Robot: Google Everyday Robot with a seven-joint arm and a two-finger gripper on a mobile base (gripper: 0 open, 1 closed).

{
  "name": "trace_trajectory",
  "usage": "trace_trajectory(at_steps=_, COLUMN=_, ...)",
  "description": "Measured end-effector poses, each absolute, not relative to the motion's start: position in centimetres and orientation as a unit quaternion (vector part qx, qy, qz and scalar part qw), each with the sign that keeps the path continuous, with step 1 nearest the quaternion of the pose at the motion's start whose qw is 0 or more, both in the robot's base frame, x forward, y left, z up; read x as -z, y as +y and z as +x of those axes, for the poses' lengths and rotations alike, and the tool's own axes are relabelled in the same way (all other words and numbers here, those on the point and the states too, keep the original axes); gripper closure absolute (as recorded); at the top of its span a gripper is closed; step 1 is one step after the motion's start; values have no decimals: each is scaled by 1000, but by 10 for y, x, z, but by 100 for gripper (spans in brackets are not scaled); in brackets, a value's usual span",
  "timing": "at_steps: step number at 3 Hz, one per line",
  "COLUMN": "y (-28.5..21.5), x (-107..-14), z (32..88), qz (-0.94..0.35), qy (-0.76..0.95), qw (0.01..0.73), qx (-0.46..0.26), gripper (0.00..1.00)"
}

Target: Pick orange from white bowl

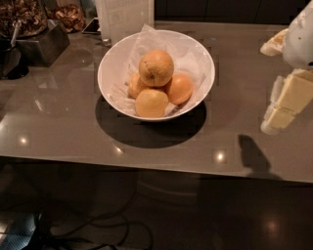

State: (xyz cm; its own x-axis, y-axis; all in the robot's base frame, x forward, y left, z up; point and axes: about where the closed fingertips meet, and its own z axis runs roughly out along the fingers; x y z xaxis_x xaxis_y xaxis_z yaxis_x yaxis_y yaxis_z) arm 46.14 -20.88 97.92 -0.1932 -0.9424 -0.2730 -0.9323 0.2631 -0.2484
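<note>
The orange, large, round and pale yellow-orange with dimpled skin, sits on top of the other fruit in the white bowl. The bowl is lined with crumpled white paper and stands on the grey table at centre back. Below the orange lie a smoother deep-orange fruit, a yellow fruit and a partly hidden one. My gripper hangs over the table at the right edge, well to the right of the bowl and apart from it.
The grey glossy table has its front edge near the lower middle. A dark metal box and containers of brown snacks stand at the back left. A white upright card holder stands just behind the bowl.
</note>
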Motion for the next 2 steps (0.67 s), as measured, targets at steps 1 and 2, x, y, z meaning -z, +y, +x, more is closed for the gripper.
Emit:
trace_trajectory(at_steps=1, y=-185, x=-979, z=502, qz=-623, qy=749, qw=223, qx=-34, gripper=0)
trace_trajectory(at_steps=2, y=-149, x=-974, z=540, qz=-644, qy=721, qw=239, qx=-86, gripper=0)
